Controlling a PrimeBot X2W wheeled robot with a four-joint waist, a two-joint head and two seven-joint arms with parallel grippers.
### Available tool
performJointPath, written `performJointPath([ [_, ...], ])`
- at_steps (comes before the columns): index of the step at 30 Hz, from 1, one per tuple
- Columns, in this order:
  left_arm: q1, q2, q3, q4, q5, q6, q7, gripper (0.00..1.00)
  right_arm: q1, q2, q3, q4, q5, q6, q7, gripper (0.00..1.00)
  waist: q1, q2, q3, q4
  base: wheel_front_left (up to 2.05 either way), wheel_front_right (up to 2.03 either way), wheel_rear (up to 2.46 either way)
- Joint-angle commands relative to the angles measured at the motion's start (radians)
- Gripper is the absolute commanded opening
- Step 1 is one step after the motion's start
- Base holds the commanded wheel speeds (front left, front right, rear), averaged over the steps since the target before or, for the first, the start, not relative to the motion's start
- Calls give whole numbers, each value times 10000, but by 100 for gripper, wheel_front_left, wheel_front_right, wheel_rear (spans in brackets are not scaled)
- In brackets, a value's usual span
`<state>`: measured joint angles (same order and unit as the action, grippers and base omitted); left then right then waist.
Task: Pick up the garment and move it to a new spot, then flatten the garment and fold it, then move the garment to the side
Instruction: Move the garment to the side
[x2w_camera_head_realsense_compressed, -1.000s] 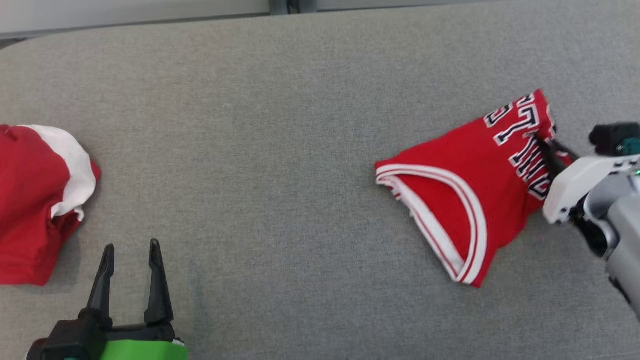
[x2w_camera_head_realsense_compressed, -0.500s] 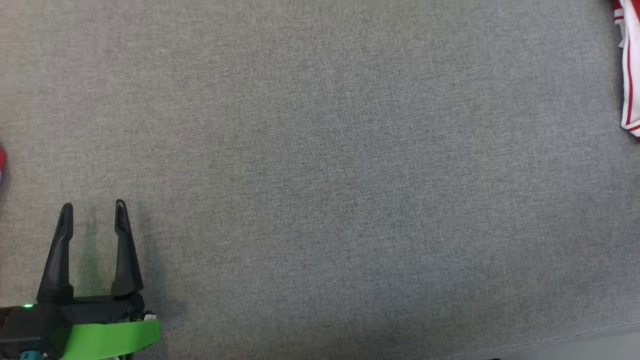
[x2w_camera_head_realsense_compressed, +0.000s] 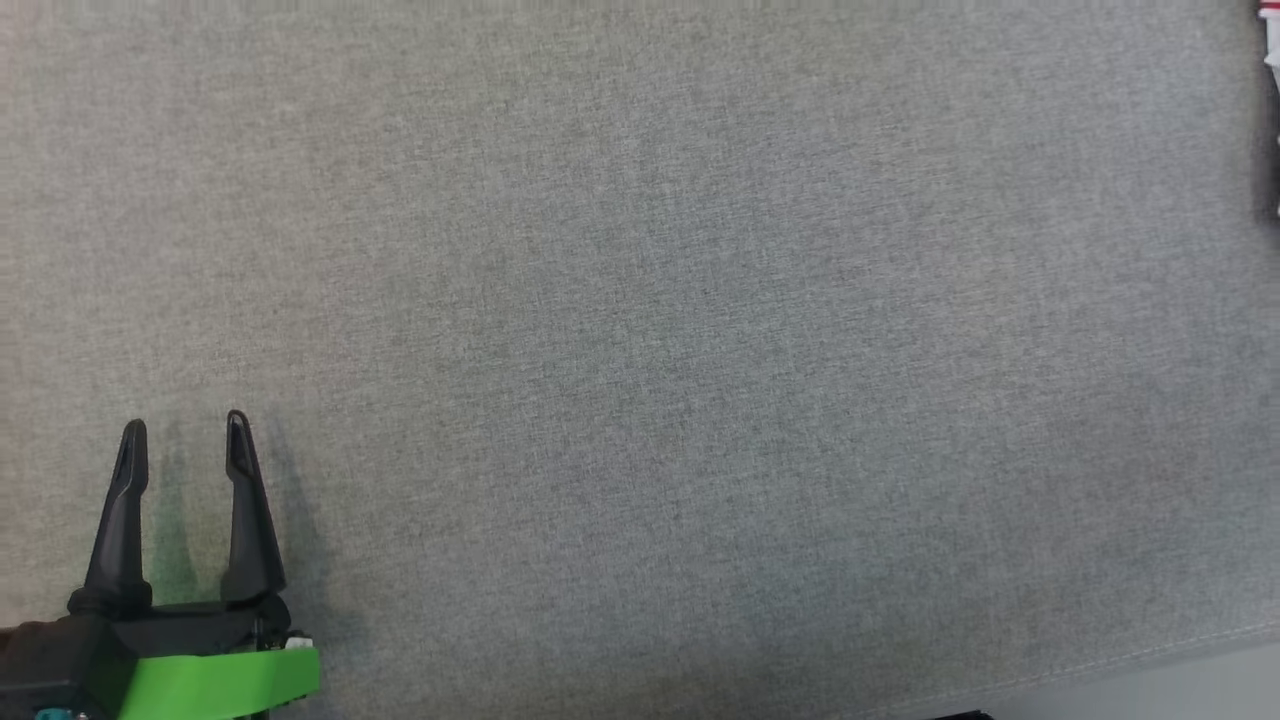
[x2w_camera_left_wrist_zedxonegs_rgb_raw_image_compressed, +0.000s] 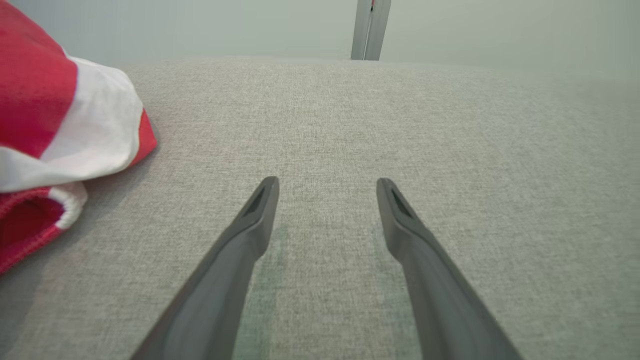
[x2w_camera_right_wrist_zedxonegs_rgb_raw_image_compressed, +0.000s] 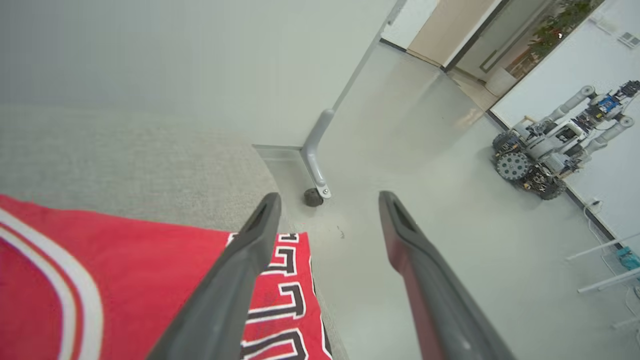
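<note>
The garment (x2w_camera_right_wrist_zedxonegs_rgb_raw_image_compressed: 125, 265) is a red jersey with white trim and black-and-white letters. It lies flat on the grey cloth table (x2w_camera_head_realsense_compressed: 640, 350), close to the table's edge. My right gripper (x2w_camera_right_wrist_zedxonegs_rgb_raw_image_compressed: 330, 197) hangs well above the garment's lettered end, open, with nothing between its fingers. A red-and-white sliver of the garment (x2w_camera_head_realsense_compressed: 1272, 30) shows at the top right edge of the head view. My left gripper (x2w_camera_head_realsense_compressed: 186, 428) rests low over bare table at the lower left, open and empty; the left wrist view shows its fingers (x2w_camera_left_wrist_zedxonegs_rgb_raw_image_compressed: 327, 182) spread over the cloth.
Another red-and-white cloth heap (x2w_camera_left_wrist_zedxonegs_rgb_raw_image_compressed: 60, 125) lies left of my left gripper. Past the table's edge by the garment is pale floor with a metal post foot (x2w_camera_right_wrist_zedxonegs_rgb_raw_image_compressed: 315, 165) and another wheeled robot (x2w_camera_right_wrist_zedxonegs_rgb_raw_image_compressed: 550, 145). The table's front edge (x2w_camera_head_realsense_compressed: 1150, 660) runs along the lower right.
The head camera has swung, so the garment has slid to the picture's edge and the other cloth out of view. My right gripper, shut on the garment a second ago, has let it go. The left gripper stays open.
</note>
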<state>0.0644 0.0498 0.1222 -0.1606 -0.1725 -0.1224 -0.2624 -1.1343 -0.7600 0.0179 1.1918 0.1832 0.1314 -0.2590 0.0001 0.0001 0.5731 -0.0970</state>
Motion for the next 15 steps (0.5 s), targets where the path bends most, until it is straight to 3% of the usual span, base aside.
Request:
performJointPath([
  [1,31,21,12,105,-133,122,-30,100,342,454,-537,-938,-216,-13,-61,100,-1,-1,-773,-129,0,0,0],
  [7,497,19,-220,765,-631,493,-31,100,3935,3321,-2300,-5305,-1610,-13,-68,100,-1,-1,-2743,-223,0,0,0],
  [11,837,20,-415,1039,-869,790,-31,100,6495,4721,-2366,-7646,-1939,-13,-61,100,-1,-1,-3796,-80,0,0,0],
  [15,1244,16,-485,1226,-1090,1028,-31,100,8518,5677,-1992,-9705,-1823,-13,-63,100,-1,-1,-4551,117,0,0,0],
])
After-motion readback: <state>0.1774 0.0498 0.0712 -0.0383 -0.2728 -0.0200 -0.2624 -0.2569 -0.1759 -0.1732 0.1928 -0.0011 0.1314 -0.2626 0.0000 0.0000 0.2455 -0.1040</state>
